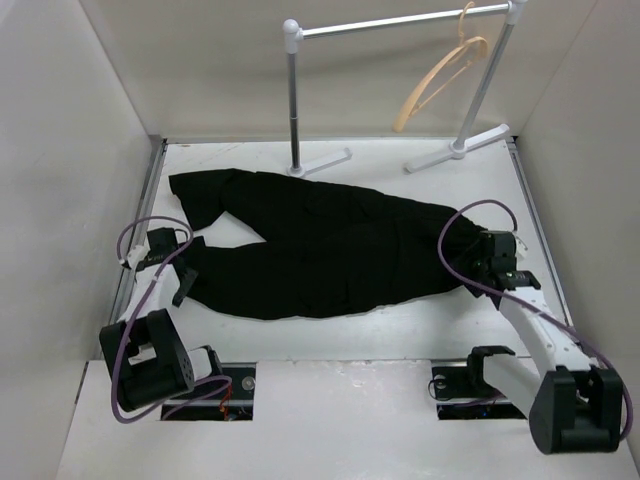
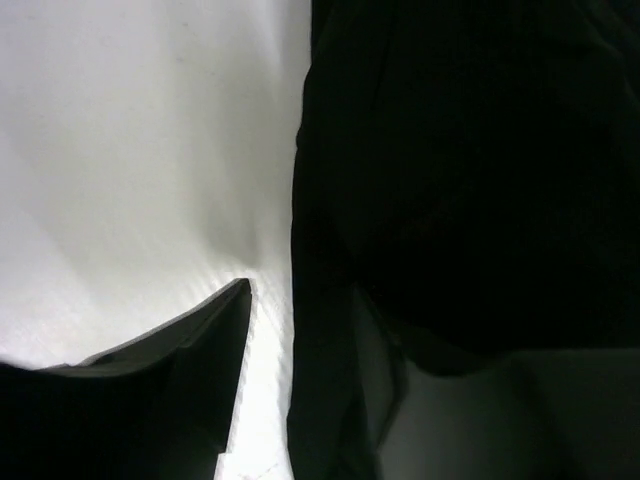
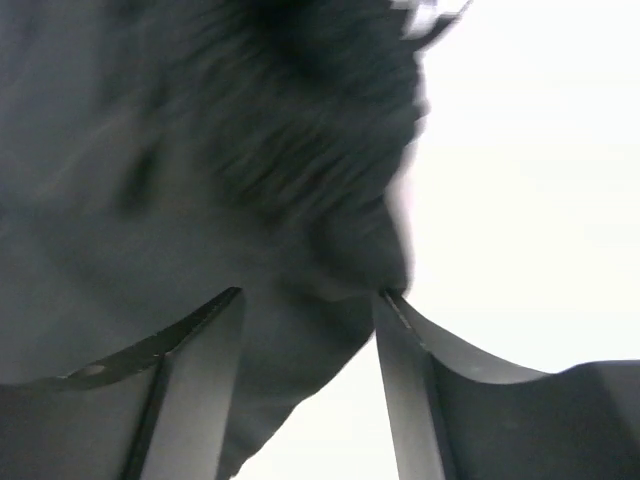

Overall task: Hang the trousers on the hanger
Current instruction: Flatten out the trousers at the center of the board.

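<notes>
The black trousers (image 1: pixel 320 245) lie flat across the table, legs toward the left and the other end at the right. The tan wooden hanger (image 1: pixel 440 72) hangs by its hook on the garment rail at the back right. My left gripper (image 1: pixel 186 270) is low at the trousers' left edge. In the left wrist view it (image 2: pixel 320 330) is open, with a strip of the black cloth (image 2: pixel 460 180) between its jaws. My right gripper (image 1: pixel 478 256) is at the trousers' right end. In the right wrist view it (image 3: pixel 308 298) is open, with the cloth (image 3: pixel 200 150) lying between its fingers.
The white-and-silver garment rail (image 1: pixel 400 20) stands at the back on two feet (image 1: pixel 455 150), just behind the trousers. White walls enclose the table (image 1: pixel 330 335) on the left, back and right. Purple cables loop off both arms.
</notes>
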Action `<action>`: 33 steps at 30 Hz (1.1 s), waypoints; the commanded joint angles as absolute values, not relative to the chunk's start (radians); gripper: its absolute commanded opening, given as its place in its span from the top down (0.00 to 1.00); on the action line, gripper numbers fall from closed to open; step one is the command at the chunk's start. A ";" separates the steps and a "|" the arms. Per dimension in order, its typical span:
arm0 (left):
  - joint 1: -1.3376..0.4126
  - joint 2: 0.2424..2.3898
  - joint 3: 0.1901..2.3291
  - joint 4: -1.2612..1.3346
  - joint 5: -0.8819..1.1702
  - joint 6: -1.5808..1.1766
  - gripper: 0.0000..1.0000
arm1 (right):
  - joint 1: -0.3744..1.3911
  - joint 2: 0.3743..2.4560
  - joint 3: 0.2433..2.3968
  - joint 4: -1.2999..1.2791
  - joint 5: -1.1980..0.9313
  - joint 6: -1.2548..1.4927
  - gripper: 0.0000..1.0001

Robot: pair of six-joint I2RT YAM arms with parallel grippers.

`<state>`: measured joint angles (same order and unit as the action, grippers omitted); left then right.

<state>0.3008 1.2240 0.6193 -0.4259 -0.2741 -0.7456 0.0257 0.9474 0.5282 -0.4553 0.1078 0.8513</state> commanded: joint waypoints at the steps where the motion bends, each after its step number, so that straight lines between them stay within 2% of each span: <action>1: 0.315 1.230 0.611 -0.308 -0.242 -0.767 0.68 | -0.010 1.017 0.566 -0.411 0.107 0.828 0.37; 3: 0.317 1.235 0.621 -0.316 -0.238 -0.787 0.87 | -0.010 1.040 0.586 -0.443 0.142 0.830 0.36; 4: 0.317 1.217 0.626 -0.331 -0.230 -0.798 0.91 | -0.012 1.029 0.589 -0.474 0.164 0.830 0.35; 9: 0.277 1.042 0.681 -0.451 -0.229 -0.818 0.97 | -0.005 0.933 0.535 -0.561 0.262 0.854 0.32; 13: 0.251 0.970 0.684 -0.518 -0.275 -0.821 0.98 | -0.005 1.020 0.515 -0.514 0.250 0.888 0.27; 14: 0.255 0.968 0.674 -0.515 -0.273 -0.821 0.98 | -0.005 1.067 0.520 -0.468 0.239 0.887 0.31; 15: 0.263 0.976 0.664 -0.511 -0.270 -0.822 0.99 | -0.005 1.115 0.531 -0.424 0.221 0.885 0.39; 16: 0.266 0.983 0.661 -0.509 -0.267 -0.824 0.99 | -0.005 1.159 0.546 -0.390 0.203 0.885 0.48; 18: 0.269 0.989 0.666 -0.502 -0.265 -0.825 1.00 | -0.007 1.210 0.571 -0.345 0.180 0.885 0.76; 19: 0.269 0.986 0.675 -0.508 -0.265 -0.825 1.00 | -0.011 1.207 0.584 -0.354 0.166 0.885 0.86; 20: 0.269 0.977 0.687 -0.517 -0.265 -0.824 1.00 | -0.008 1.172 0.595 -0.391 0.160 0.887 0.90; 27: 0.274 0.888 0.827 -0.676 -0.293 -0.784 1.00 | -0.045 0.669 0.606 -0.846 0.178 0.905 0.96; 30: 0.257 0.882 0.831 -0.750 -0.331 -0.779 0.99 | -0.045 0.583 0.672 -1.013 0.186 0.957 0.97; 32: 0.242 0.882 0.796 -0.770 -0.360 -0.779 0.91 | -0.059 0.565 0.702 -1.055 0.192 0.962 0.98; 33: 0.245 0.890 0.776 -0.770 -0.359 -0.778 0.82 | -0.058 0.563 0.721 -1.075 0.198 0.957 0.98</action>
<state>0.2531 0.8803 0.8062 -0.6727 -0.3084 -0.7933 -0.0471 0.5644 0.6605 -0.9089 0.1757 0.9306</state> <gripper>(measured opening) 0.148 0.063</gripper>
